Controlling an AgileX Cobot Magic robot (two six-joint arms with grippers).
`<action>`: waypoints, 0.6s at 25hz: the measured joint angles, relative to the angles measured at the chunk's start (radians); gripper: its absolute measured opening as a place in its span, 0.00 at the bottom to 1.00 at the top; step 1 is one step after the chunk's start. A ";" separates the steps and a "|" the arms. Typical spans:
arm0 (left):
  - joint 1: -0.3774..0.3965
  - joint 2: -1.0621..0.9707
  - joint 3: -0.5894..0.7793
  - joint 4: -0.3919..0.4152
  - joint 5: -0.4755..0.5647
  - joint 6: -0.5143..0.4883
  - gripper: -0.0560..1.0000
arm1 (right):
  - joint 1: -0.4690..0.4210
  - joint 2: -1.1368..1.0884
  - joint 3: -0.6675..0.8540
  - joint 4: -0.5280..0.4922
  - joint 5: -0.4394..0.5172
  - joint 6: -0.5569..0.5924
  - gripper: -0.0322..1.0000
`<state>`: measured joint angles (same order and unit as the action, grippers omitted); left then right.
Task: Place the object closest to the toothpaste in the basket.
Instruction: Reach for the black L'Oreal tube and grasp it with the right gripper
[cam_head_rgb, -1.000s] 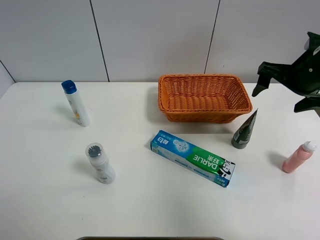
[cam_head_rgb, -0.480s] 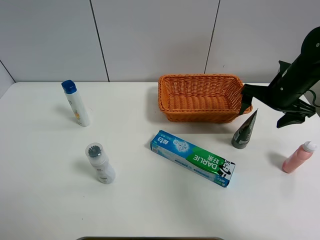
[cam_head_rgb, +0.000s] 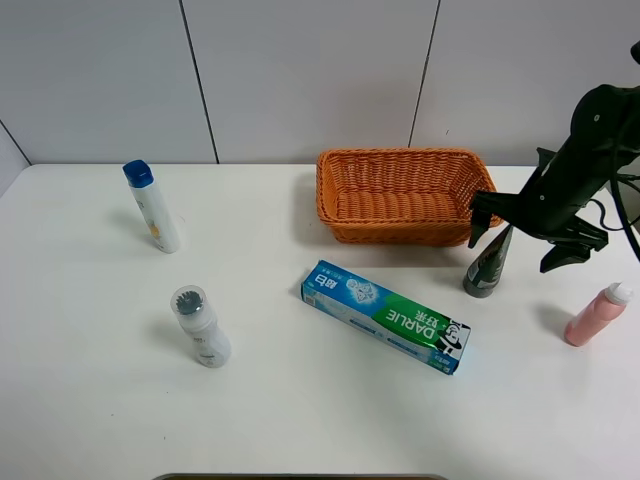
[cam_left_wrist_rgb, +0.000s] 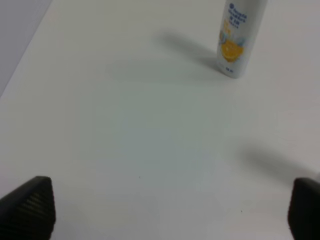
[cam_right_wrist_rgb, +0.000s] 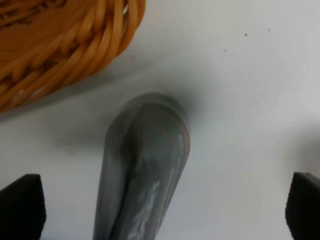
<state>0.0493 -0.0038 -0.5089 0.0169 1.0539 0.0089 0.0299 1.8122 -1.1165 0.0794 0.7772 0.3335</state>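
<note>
White tabletop (cam_head_rgb: 100, 400) bears a standing grey tube (cam_head_rgb: 488, 268) beside the basket (cam_head_rgb: 400, 232), right end effector (cam_head_rgb: 511, 250) spread above it.

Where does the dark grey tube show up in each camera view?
Exterior high: the dark grey tube stands upright just off the front right corner of the basket, with the right gripper astride its top.
Left wrist: not in it; only a white bottle shows.
Right wrist: the tube fills the middle, between the open gripper's fingertips.
Shared landmark: the orange basket, beside the tube in both views.
</note>
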 joint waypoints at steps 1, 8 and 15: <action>0.000 0.000 0.000 0.000 0.000 0.000 0.94 | 0.000 0.008 0.000 0.001 -0.003 0.000 0.99; 0.000 0.000 0.000 0.000 0.000 0.000 0.94 | 0.000 0.042 0.000 0.021 -0.025 0.000 0.99; 0.000 0.000 0.000 0.000 0.000 0.000 0.94 | 0.000 0.043 0.000 0.026 -0.049 0.000 0.99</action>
<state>0.0493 -0.0038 -0.5089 0.0169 1.0539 0.0089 0.0299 1.8555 -1.1165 0.1059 0.7278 0.3335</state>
